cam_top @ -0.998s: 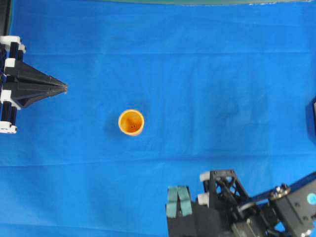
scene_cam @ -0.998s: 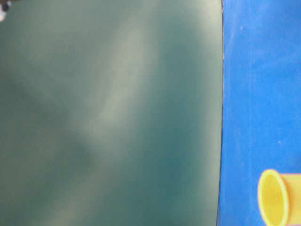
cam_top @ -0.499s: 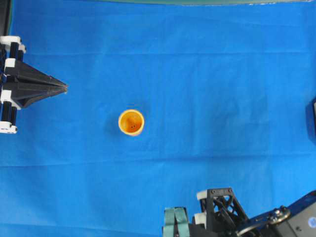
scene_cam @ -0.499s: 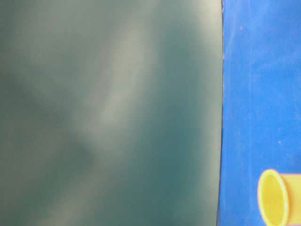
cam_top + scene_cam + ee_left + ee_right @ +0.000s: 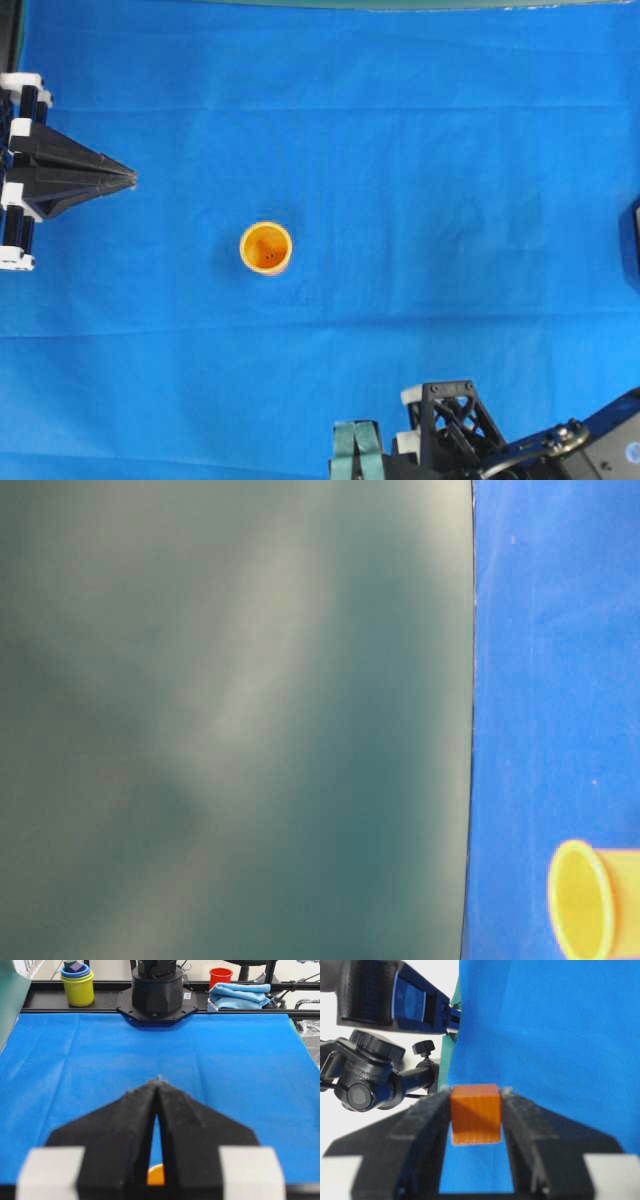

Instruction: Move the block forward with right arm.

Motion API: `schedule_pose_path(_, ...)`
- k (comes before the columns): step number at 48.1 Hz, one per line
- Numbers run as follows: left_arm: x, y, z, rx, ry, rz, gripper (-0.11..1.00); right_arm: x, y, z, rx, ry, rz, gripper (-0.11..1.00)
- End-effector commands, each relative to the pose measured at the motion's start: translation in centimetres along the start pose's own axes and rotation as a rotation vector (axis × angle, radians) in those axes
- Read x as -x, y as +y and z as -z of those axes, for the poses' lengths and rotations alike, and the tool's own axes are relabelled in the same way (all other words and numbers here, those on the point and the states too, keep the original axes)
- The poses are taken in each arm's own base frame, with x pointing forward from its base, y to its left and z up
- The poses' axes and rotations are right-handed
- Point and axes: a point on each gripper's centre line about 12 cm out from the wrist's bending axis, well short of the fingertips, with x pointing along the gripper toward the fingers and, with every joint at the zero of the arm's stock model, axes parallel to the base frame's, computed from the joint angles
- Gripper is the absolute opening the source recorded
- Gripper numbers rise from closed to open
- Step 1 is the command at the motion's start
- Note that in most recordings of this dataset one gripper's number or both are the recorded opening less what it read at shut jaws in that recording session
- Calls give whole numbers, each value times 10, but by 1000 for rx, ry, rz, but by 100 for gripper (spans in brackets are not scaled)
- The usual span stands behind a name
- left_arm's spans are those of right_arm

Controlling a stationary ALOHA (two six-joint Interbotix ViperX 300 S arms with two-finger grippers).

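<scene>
The block (image 5: 475,1114) is a small orange cube held between the two black fingers of my right gripper (image 5: 475,1094), which is shut on it above the blue cloth. In the overhead view the right gripper (image 5: 356,442) sits at the bottom edge with its teal fingertips showing, and the block is hidden there. My left gripper (image 5: 128,178) is shut and empty at the left edge; it also shows in the left wrist view (image 5: 159,1083).
A round yellow-orange cup (image 5: 265,247) stands mid-table, also in the table-level view (image 5: 588,900) and behind the left jaws (image 5: 156,1175). A cup stack (image 5: 77,982), red cup (image 5: 220,976) and folded cloth (image 5: 240,995) lie beyond the far edge.
My right gripper has drawn back toward the bottom edge of the overhead view over the last second, then held nearly still. The cup and left arm have not moved.
</scene>
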Motion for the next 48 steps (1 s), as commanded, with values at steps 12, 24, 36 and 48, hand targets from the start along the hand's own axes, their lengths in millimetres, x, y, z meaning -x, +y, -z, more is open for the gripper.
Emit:
schedule_pose_path(12,-2,0,-11,0,-25,-1,1,14,5,-7,1,-41,-21,41)
schedule_pose_path(24,-2,0,-11,0,-25,-2,1,15,5,-8,1,-42,-22,41)
schedule_pose_path(36,-2,0,-11,0,-25,-1,1,18,7,-10,-10,-53,-28,41)
schedule_pose_path(48,-2,0,-11,0,-25,-1,1,19,8,-12,-13,-59,-36,41)
